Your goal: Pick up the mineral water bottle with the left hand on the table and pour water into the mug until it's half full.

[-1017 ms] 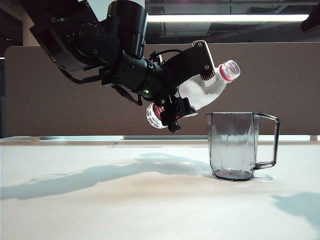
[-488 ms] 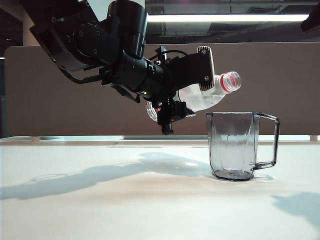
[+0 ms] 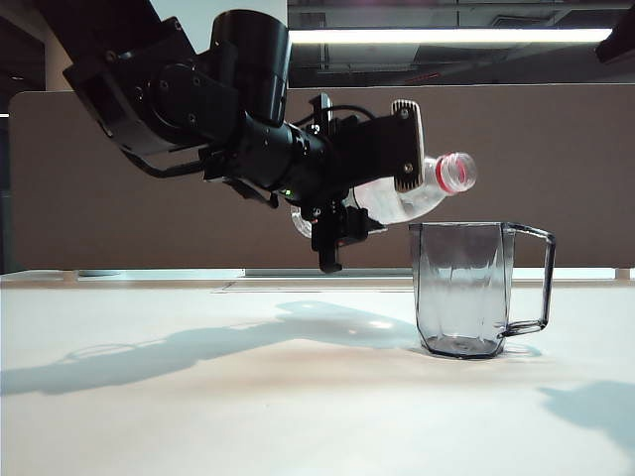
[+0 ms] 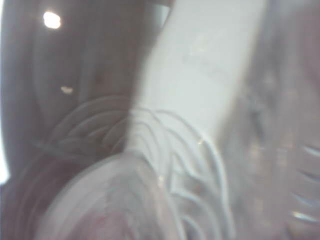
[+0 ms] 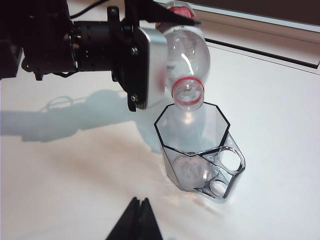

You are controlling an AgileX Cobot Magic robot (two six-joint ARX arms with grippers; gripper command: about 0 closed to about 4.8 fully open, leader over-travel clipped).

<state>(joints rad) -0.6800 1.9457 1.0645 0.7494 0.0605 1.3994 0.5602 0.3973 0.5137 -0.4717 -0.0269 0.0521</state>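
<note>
White table is carrying the mug. Left pincer is clamping the bottle, tilted above the mug's rim. Right pincer is sitting with tips together.

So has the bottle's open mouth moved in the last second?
Yes. The mineral water bottle, gripped by the left gripper, has tipped: its mouth dropped closer to the rim of the mug, which stayed put.
</note>
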